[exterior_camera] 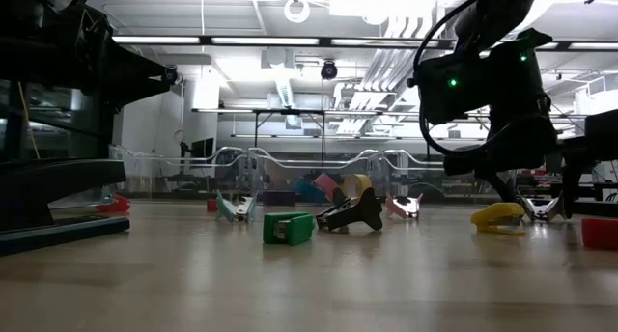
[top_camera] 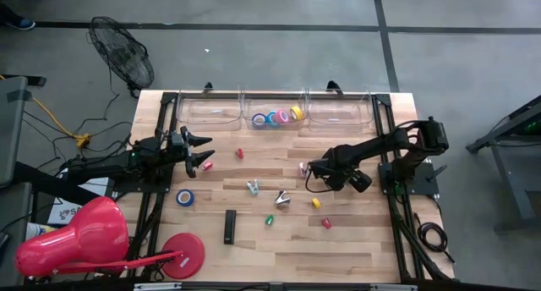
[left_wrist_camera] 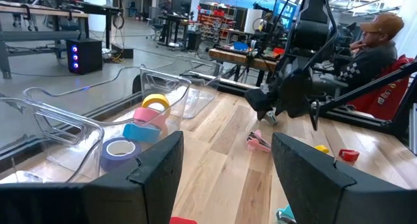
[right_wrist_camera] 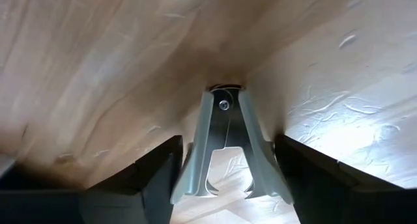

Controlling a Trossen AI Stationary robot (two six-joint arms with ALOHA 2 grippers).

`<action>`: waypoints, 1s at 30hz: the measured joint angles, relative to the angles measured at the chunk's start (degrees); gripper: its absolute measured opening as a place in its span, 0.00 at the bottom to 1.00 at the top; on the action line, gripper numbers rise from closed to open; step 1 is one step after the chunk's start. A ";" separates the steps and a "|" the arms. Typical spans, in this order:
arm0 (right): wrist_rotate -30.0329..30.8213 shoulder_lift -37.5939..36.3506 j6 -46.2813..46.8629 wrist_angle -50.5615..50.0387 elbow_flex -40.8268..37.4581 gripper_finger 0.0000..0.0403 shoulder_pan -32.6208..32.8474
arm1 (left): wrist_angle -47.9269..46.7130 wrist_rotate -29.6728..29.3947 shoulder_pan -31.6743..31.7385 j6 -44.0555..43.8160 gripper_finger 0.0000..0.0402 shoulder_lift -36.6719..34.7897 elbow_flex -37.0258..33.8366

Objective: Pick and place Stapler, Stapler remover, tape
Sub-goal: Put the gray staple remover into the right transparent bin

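The left gripper (top_camera: pixel 205 152) hangs spread and empty near a blue tape roll (top_camera: pixel 184 197). The right gripper (top_camera: pixel 309 169) reaches down around a pale grey staple remover (right_wrist_camera: pixel 226 149), fingers spread beside it, on the wooden table (top_camera: pixel 355 240). More tape rolls (top_camera: pixel 277 117) sit in the middle clear bin (top_camera: pixel 272 109).

Two arms of matte black jointed links. The left claw (top_camera: pixel 205 152) and right claw (top_camera: pixel 309 167) each end in two broad, flat, angular black fingers (left_wrist_camera: pixel 159 162). Looped black cables run along the right arm, whose housing carries small green indicator lights.
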 joint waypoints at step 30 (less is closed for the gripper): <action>-3.08 -1.38 15.14 -5.94 12.69 0.25 -6.52 | 0.00 0.00 0.01 0.00 0.57 -0.01 0.00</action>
